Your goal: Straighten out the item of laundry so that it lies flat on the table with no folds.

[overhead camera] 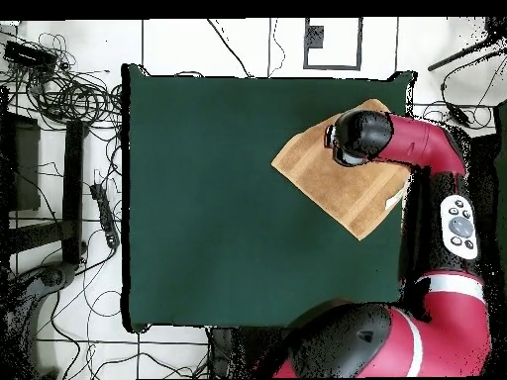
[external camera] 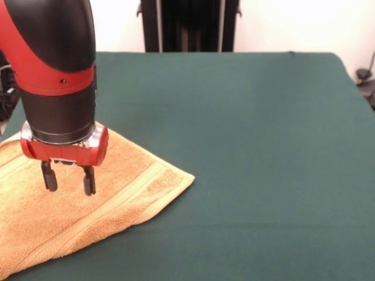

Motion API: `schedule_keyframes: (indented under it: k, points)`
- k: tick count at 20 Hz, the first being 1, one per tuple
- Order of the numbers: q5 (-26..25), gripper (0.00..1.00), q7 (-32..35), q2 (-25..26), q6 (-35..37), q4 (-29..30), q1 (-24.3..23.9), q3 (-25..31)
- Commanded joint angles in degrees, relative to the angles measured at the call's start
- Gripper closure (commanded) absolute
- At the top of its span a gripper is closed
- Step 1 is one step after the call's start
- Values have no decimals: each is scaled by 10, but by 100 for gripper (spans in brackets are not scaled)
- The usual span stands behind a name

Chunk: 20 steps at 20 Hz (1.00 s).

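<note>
The item of laundry (external camera: 70,205), an orange-tan terry towel with a ribbed band near its front hem, lies spread at the left of the dark green table (external camera: 246,146). Seen from overhead, the towel (overhead camera: 327,183) sits by the table's top right corner, reaching the right edge. My gripper (external camera: 68,183) hangs just above the towel's middle, open, its two black fingers (external camera: 50,177) apart with nothing between them. In the overhead view the arm's head (overhead camera: 356,137) hides the gripper and part of the towel.
The table (overhead camera: 218,198) stretches bare green from the towel. Cables (overhead camera: 69,89) and a power strip (overhead camera: 104,213) lie on the floor off one side. A dark stand (external camera: 187,26) rises behind the far edge.
</note>
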Motion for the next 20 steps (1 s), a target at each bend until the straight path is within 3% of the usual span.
schedule_keyframes:
  k: [1,15,20]
  points:
    - [53,0,-111,-3,47,55,-59,83]
    - [26,0,-85,-2,-9,68,-41,80]
    - [21,0,-44,-2,-22,68,-18,67]
